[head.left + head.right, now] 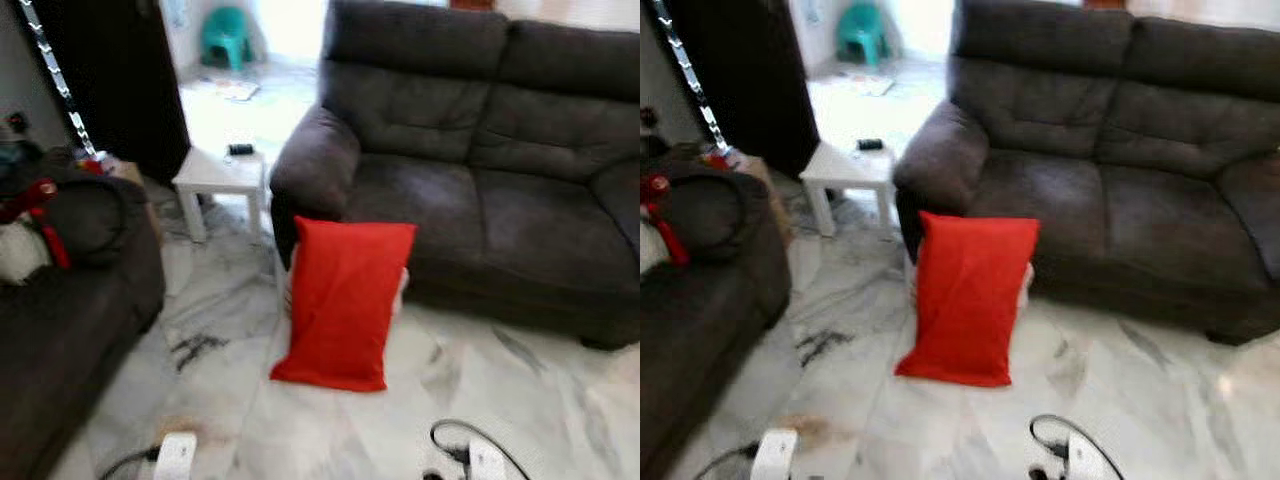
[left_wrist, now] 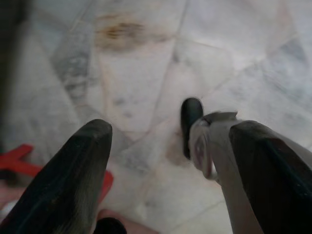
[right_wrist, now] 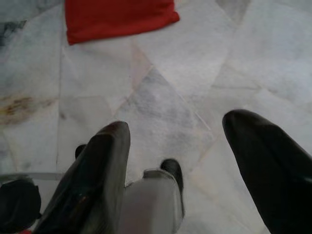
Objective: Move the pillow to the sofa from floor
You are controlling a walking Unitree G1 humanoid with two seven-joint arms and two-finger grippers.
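Approach matters here, I reckon: get close and low, then clamp the red rectangular fabric pillow (image 1: 345, 298) from both sides. It leans on the dark grey leather sofa (image 1: 480, 170), well ahead of both grippers. Left gripper (image 2: 165, 161) and right gripper (image 3: 190, 161) hang wide apart, empty.

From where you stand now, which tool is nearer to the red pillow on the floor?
Right, though only slightly. The right tool hangs open above the floor, short of the red pillow; the left tool hangs open a little farther off.
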